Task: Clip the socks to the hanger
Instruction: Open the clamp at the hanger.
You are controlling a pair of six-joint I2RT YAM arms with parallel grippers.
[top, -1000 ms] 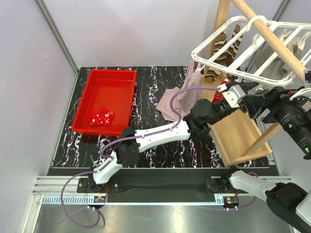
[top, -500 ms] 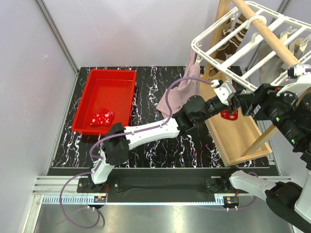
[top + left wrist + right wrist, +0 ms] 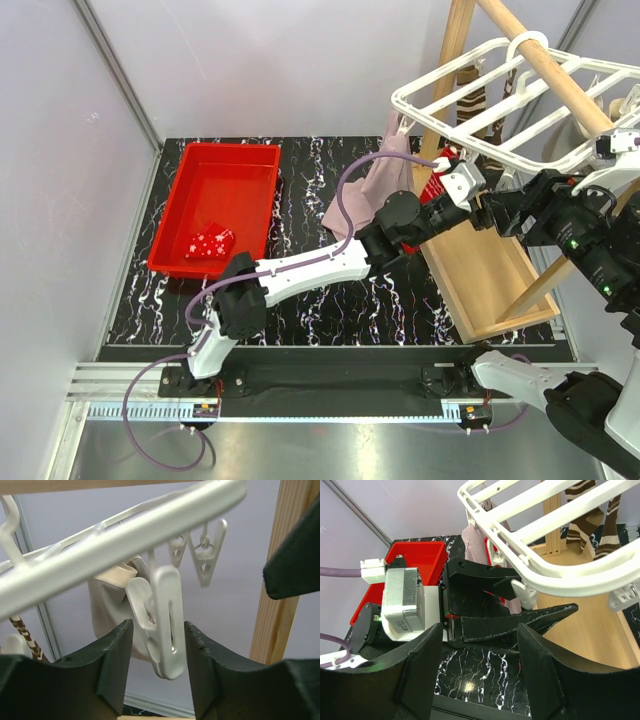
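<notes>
Bracketing a clip [image 3: 167, 620] on the hanger [image 3: 125, 540] with the half-open left gripper [image 3: 157, 627].
Holding the right gripper [image 3: 480, 630] partly open, empty, below the wooden pole [image 3: 550, 70].

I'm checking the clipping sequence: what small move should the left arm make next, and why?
Probably squeeze the left fingers onto the white clip: it hangs shut from the hanger, straight between them, and likely must be pinched open before a sock goes in.

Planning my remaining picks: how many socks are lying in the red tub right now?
1. A red sock with white specks lies at the near end of the red tub. The top view shows the tub's whole floor, so none seems hidden.
</notes>
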